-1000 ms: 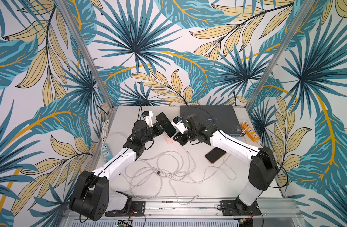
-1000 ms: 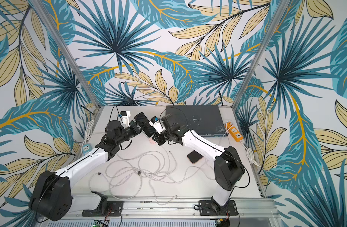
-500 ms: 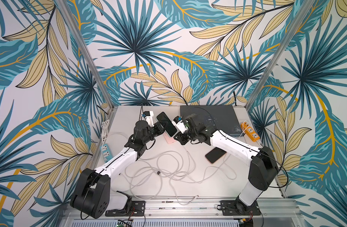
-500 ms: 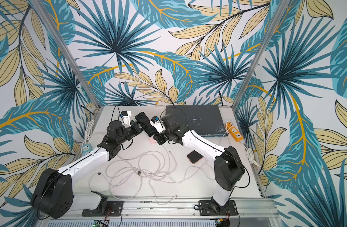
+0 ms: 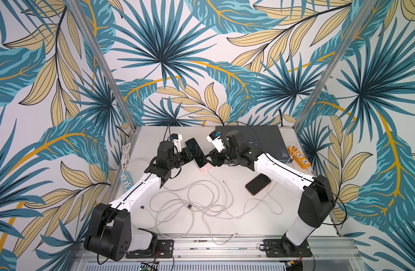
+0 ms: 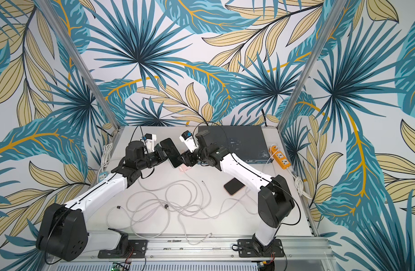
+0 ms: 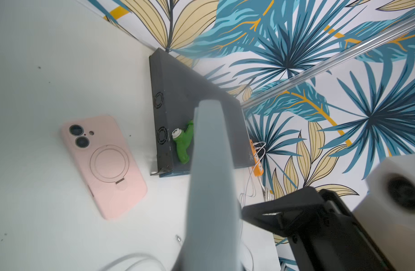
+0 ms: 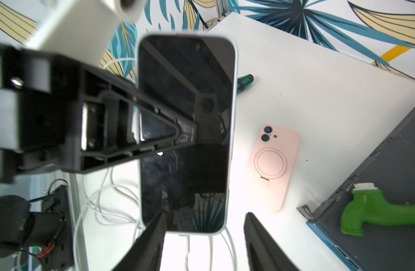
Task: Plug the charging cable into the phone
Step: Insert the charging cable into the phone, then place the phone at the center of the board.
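I see my left gripper clamped on the phone, holding it tilted above the back middle of the worktop. My right gripper stands with jaws apart at the phone's lower end, where the white charging cable meets its bottom edge.

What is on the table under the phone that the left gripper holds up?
A pink-cased phone lies there, back up, plain in both wrist views. In both top views the held phone covers all but one corner. Its screen side faces down, unseen.
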Motion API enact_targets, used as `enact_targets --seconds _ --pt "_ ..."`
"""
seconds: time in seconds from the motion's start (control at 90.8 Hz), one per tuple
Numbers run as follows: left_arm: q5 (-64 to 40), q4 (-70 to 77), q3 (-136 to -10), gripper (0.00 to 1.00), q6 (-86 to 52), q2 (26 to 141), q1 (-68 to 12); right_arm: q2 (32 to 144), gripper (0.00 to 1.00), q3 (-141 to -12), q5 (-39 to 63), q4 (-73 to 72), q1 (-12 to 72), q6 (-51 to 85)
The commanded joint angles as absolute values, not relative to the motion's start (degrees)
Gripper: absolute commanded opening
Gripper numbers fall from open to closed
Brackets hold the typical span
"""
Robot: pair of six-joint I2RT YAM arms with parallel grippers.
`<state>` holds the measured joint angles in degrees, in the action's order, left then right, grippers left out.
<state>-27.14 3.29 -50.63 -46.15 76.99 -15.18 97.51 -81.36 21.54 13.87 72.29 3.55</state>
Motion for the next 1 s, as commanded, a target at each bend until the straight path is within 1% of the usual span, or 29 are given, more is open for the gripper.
enact_targets --seconds 0.0,0.176,0.264,0.529,0.672,0.694,0.749,0.914,0.992 --pt "-30.27 1.91 -54.75 0.0 -43.55 76.6 -13.5 94.04 0.66 -77.69 25.12 13.82 72.42 3.38" --pt "-30.18 1.68 -53.3 0.0 -42.21 74.81 -11.51 87.95 0.69 -70.85 20.24 13.24 72.2 3.33" --pt "-28.06 0.01 -50.67 0.0 -43.06 73.9 -9.99 86.18 0.69 -68.27 18.01 13.18 71.69 4.17" --pt "-20.16 -7.04 -42.37 0.01 -46.8 72.14 -3.57 85.96 0.7 -65.65 15.28 11.91 70.3 7.7" --pt "-18.59 -13.24 -41.24 0.01 -46.49 73.2 -1.22 86.58 0.7 -64.98 15.6 11.48 69.52 8.93" --pt "-18.36 -13.86 -41.18 0.03 -46.38 73.45 -1.07 86.71 0.7 -64.96 15.68 11.35 69.52 9.02" --pt "-17.42 -15.29 -41.13 0.11 -46.36 74.25 -0.96 86.98 0.7 -64.87 15.8 11.04 69.44 9.32" --pt "-17.55 -14.45 -40.79 0.14 -47.36 77.77 -0.77 87.44 0.7 -64.45 16.16 10.07 69.41 10.03" --pt "-18.13 -12.85 -40.93 0.22 -47.99 79.15 -0.78 87.37 0.7 -64.22 16.22 10.0 69.43 10.11"
